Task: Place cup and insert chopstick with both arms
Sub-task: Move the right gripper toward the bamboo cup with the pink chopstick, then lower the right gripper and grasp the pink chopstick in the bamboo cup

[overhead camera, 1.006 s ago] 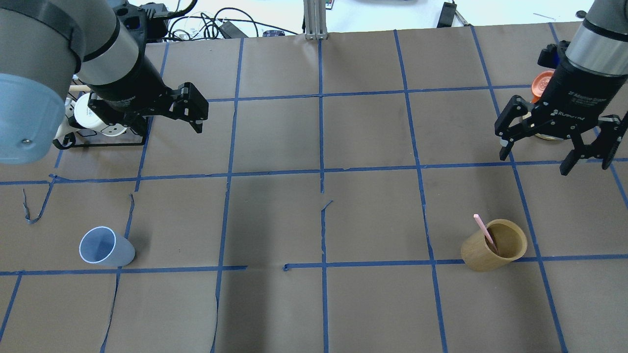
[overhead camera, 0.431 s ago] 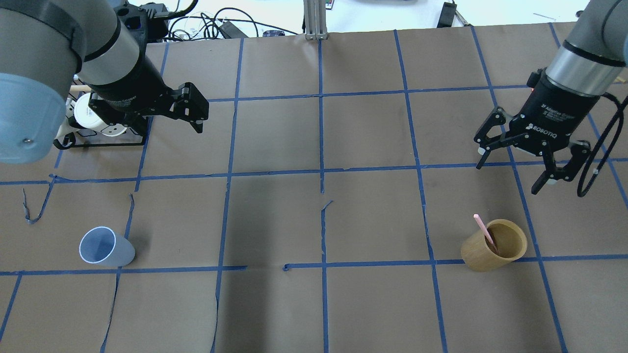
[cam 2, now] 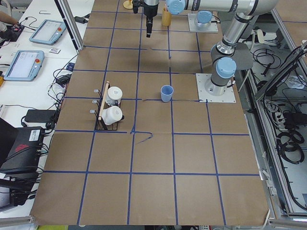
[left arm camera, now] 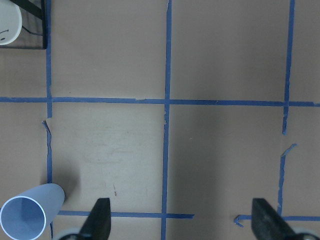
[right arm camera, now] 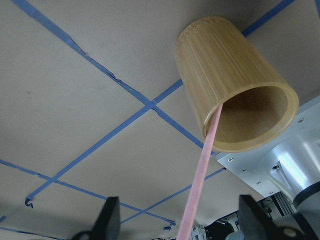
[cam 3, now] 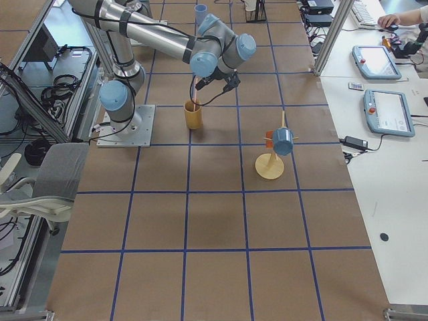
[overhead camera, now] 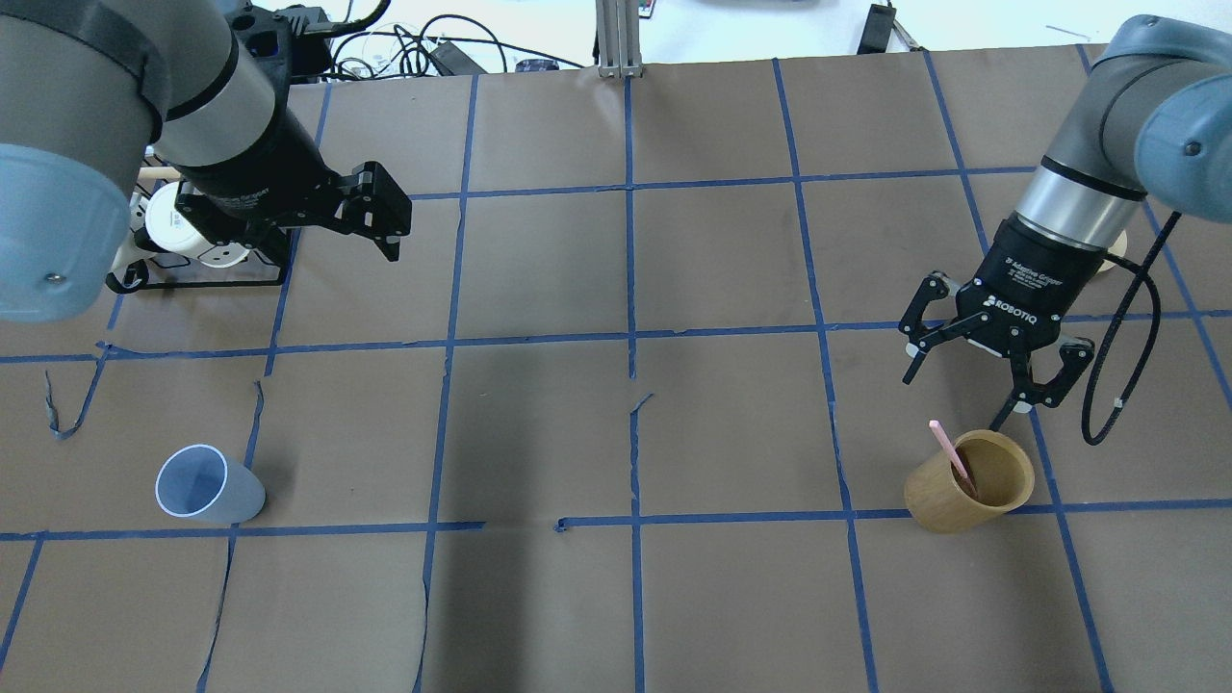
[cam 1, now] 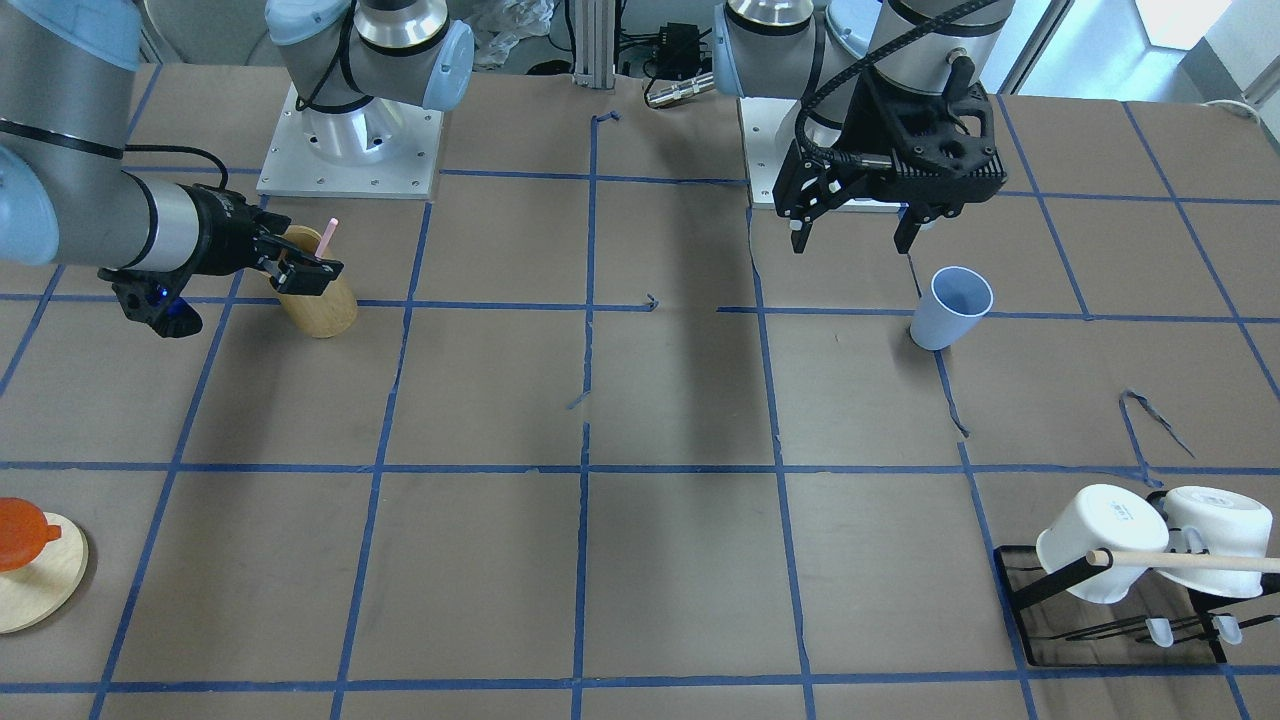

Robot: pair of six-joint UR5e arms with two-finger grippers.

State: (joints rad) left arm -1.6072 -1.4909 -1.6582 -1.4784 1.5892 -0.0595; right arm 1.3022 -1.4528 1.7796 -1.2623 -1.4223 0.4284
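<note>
Two arms reach out over a table covered in brown paper and gridded with blue tape. The left arm is the bulkier in the overhead view, coming in from the far left. The right arm bends down from the far right corner.

A black wire rack sits at the table's left end, with two white mugs tipped on a wooden rod. At the opposite end an orange piece rests on a round wooden stand.

The left gripper hangs above bare paper with its pincer spread wide and nothing in it. Its wrist camera shows both fingers over the tape lines. The blue cup is off to one side of them, outside the gap. It stands upright with its mouth open upward, on the robot's left side of the table, by a tape crossing.

The right gripper is still higher than the bamboo cup and close to it, its pincer also spread wide and gripping nothing. The bamboo cup stands upright on the robot's right side, against a blue line.

The pink chopstick leans inside it, its upper end poking past the rim. From the right wrist camera the stick runs up between the two fingers, clear of both.
</note>
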